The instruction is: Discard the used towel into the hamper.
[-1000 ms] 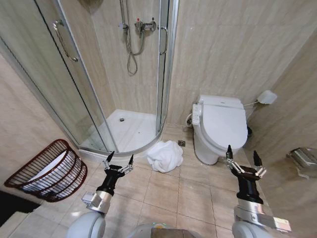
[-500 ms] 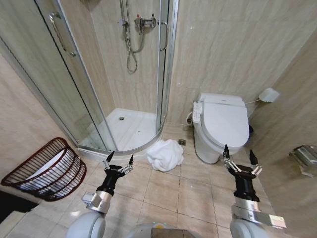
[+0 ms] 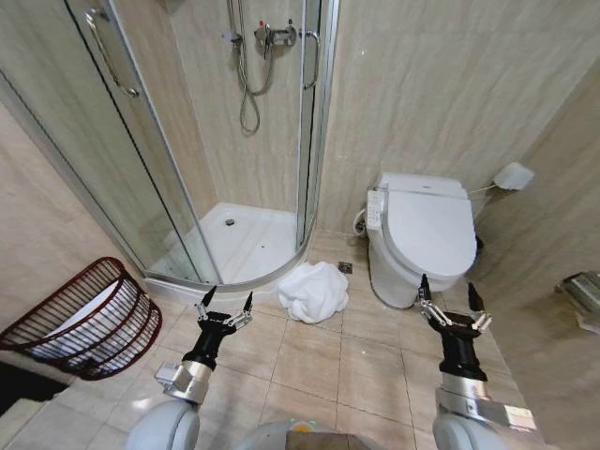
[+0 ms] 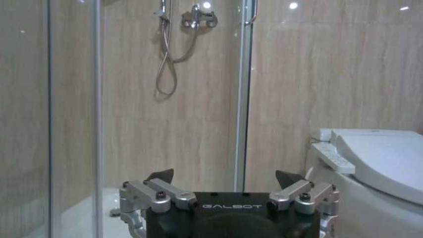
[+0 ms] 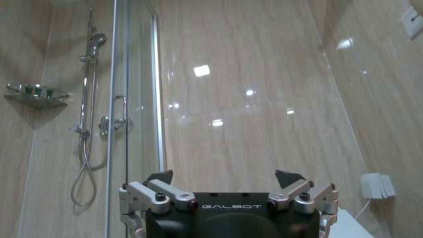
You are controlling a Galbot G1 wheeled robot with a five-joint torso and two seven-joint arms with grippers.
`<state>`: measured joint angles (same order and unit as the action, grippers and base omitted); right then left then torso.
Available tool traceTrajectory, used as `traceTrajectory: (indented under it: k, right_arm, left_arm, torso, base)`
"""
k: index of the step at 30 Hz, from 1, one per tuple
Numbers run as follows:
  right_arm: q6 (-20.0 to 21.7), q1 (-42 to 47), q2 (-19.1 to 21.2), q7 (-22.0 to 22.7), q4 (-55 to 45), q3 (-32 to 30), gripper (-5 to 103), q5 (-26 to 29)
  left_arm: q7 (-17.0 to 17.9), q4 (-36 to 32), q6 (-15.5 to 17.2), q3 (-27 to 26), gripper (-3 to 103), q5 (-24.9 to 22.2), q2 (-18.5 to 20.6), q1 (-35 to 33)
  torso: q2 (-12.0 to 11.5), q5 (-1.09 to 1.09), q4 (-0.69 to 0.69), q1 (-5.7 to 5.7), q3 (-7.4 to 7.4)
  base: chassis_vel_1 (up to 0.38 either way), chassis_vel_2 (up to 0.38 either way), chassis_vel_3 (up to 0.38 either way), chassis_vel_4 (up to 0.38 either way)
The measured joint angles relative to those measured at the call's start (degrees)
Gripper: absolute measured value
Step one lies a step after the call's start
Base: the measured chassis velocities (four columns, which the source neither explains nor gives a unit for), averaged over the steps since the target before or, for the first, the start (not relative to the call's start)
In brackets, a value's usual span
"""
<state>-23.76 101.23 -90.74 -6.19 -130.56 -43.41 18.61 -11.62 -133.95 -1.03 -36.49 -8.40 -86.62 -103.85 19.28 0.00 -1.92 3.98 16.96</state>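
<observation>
One towel (image 3: 314,292), white and crumpled into a soft rounded heap, lies on the tiled floor (image 3: 309,366) just outside the shower (image 3: 239,244), between the shower's curved sill and the toilet (image 3: 422,234). Its folds bunch up into a lumpy mound, with no flat edge showing.

One hamper (image 3: 89,319) stands at the robot's left, against the wall beside the shower's glass door: a round, dark reddish-brown basket with open lattice sides, upright so its mouth faces up. Something white shows inside it. It is well apart from the towel.

Two grippers hang low over the floor, both empty. The left gripper (image 3: 223,309) points forward with its jaws spread apart, near the towel but not touching it, on the towel's hamper side. The right gripper (image 3: 444,307) has its jaws spread apart too, just beside the front of the toilet.

In the left wrist view the left gripper (image 4: 225,179) faces the shower wall, with the hose and the toilet's edge ahead. In the right wrist view the right gripper (image 5: 225,178) faces a tiled wall beside the glass door.
</observation>
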Motion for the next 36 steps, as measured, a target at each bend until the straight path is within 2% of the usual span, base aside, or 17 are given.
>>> traceTrajectory:
  k: [27, 30, 36]
  right_arm:
    - [-0.30, -0.23, 0.36, -1.80, 1.53, -0.37, 100, 0.99]
    - [-4.27, -1.33, 0.56, -3.12, 2.88, -0.23, 100, 2.63]
    - [-4.88, -1.49, 0.84, -3.22, 3.70, -0.57, 100, 2.89]
  left_arm:
    - [0.00, 0.00, 0.00, 0.00, 100, 0.00, 0.00, 0.00]
    - [0.00, 0.00, 0.00, 0.00, 100, 0.00, 0.00, 0.00]
    - [0.00, 0.00, 0.00, 0.00, 100, 0.00, 0.00, 0.00]
  torso:
    - [-6.08, 0.01, 0.00, -1.88, -4.18]
    - [-6.63, 0.01, 0.00, -2.10, -4.49]
    - [-6.94, 0.00, 0.00, -2.20, -4.73]
  base:
    - [-0.090, 0.089, 0.090, -0.088]
    - [-0.098, 0.097, 0.085, -0.097]
    - [-0.032, 0.043, 0.028, -0.046]
